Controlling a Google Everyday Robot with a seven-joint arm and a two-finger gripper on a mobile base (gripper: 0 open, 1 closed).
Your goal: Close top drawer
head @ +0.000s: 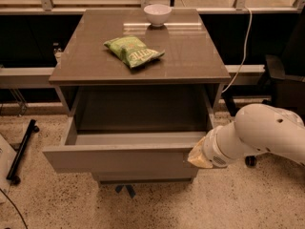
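A speckled floor (248, 199) runs under a grey cabinet (190, 56) set against a dark wall. The top drawer (119, 157) stands pulled well out toward the camera, its long front panel running left to right across the cabinet. My gripper (198, 155) sits at the right end of that panel, on its outer face, touching it or just beside it. I cannot tell whether it is open or closed from here. The drawer lies to the left of my gripper and beyond it, so I judge the push must go straight back into the cabinet. Pressing this far off-centre may skew the drawer on its runners. Nothing shows in the strip of grey drawer floor I can see. On top, a green chip bag (133, 51) lies near the middle and a white bowl (157, 14) stands at the back edge; its contents are hidden from me
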